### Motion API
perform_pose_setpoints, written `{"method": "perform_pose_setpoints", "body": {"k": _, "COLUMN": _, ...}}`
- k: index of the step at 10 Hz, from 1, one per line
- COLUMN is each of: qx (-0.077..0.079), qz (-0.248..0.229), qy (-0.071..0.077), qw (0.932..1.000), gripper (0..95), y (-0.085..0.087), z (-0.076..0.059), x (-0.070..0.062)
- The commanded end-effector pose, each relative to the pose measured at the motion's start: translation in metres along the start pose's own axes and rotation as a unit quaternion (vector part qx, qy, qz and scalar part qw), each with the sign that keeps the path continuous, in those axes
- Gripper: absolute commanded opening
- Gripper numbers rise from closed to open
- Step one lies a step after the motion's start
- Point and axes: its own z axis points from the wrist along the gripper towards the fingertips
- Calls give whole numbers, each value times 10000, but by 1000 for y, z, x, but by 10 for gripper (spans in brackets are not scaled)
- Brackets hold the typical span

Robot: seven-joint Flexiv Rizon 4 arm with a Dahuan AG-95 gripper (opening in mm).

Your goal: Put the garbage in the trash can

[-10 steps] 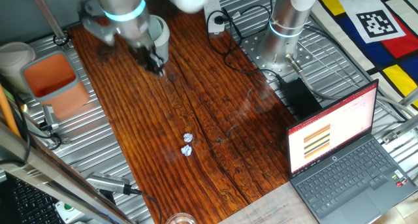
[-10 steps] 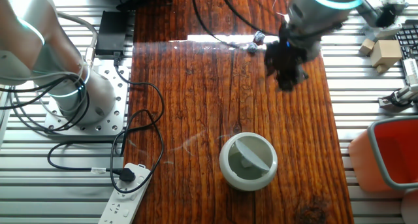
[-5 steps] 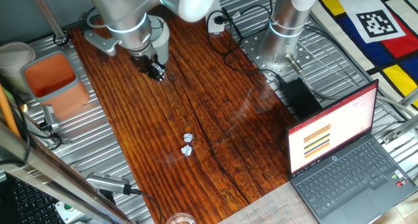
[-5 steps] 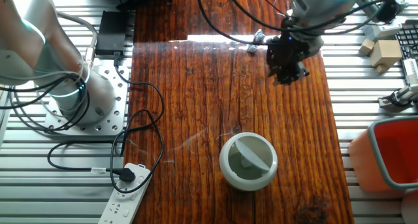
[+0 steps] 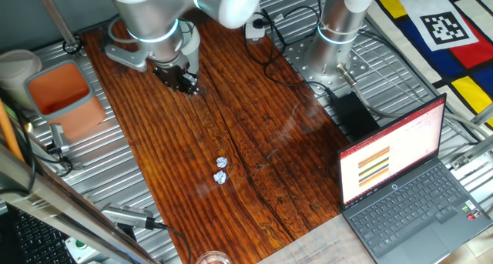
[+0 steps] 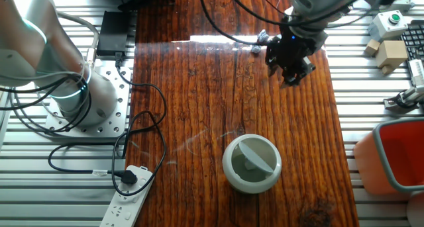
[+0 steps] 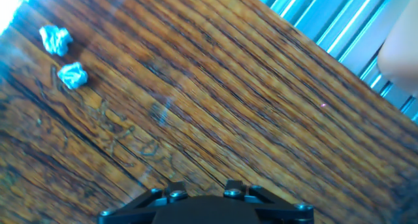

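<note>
While hanging over dark striped wooden tabletop (image 5: 254, 133), black two-finger gripper (image 5: 185, 82): opening impossible to tell. Two tiny crumpled white paper wads (image 5: 221, 170) mid-board; small light-grey round cup (image 6: 251, 163) well apart, ribbed metal bench (image 6: 371, 101) around.

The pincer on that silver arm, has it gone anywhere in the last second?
The black pincer drifted away from the light-grey round plastic cup, toward the tiny crumpled white paper wads. It grasped nothing. Two wads lie where they were on the wooden tabletop; the cup did not move.
</note>
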Motion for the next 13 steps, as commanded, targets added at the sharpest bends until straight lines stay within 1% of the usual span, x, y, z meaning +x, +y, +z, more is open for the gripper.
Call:
{"method": "perform_pose_setpoints", "body": {"k": 1, "qx": -210, "qz": 149, "qy": -87, "qw": 9996, "gripper": 380, "y": -1, "z": 0, "x": -1}}
{"method": "perform_pose_setpoints", "body": {"k": 2, "qx": -315, "qz": 142, "qy": -164, "qw": 9993, "gripper": 380, "y": -1, "z": 0, "x": -1}}
{"method": "perform_pose_setpoints", "body": {"k": 3, "qx": -435, "qz": 209, "qy": -268, "qw": 9985, "gripper": 380, "y": 10, "z": 3, "x": -13}}
{"method": "perform_pose_setpoints", "body": {"k": 4, "qx": -473, "qz": 288, "qy": -347, "qw": 9979, "gripper": 570, "y": 40, "z": 12, "x": -42}}
{"method": "perform_pose_setpoints", "body": {"k": 5, "qx": -481, "qz": 297, "qy": -369, "qw": 9977, "gripper": 570, "y": 54, "z": 15, "x": -55}}
{"method": "perform_pose_setpoints", "body": {"k": 6, "qx": -552, "qz": 304, "qy": -448, "qw": 9970, "gripper": 570, "y": 67, "z": 20, "x": -69}}
{"method": "perform_pose_setpoints", "body": {"k": 7, "qx": -680, "qz": 374, "qy": -552, "qw": 9955, "gripper": 570, "y": 83, "z": 27, "x": -86}}
{"method": "perform_pose_setpoints", "body": {"k": 8, "qx": -759, "qz": 548, "qy": -605, "qw": 9938, "gripper": 570, "y": 100, "z": 36, "x": -100}}
{"method": "perform_pose_setpoints", "body": {"k": 9, "qx": -777, "qz": 631, "qy": -685, "qw": 9926, "gripper": 570, "y": 116, "z": 46, "x": -111}}
{"method": "perform_pose_setpoints", "body": {"k": 10, "qx": -786, "qz": 620, "qy": -741, "qw": 9922, "gripper": 570, "y": 123, "z": 51, "x": -116}}
{"method": "perform_pose_setpoints", "body": {"k": 11, "qx": -908, "qz": 541, "qy": -998, "qw": 9894, "gripper": 570, "y": 135, "z": 64, "x": -125}}
{"method": "perform_pose_setpoints", "body": {"k": 12, "qx": -998, "qz": 560, "qy": -1166, "qw": 9866, "gripper": 570, "y": 142, "z": 72, "x": -130}}
{"method": "perform_pose_setpoints", "body": {"k": 13, "qx": -1011, "qz": 603, "qy": -1178, "qw": 9860, "gripper": 570, "y": 146, "z": 75, "x": -133}}
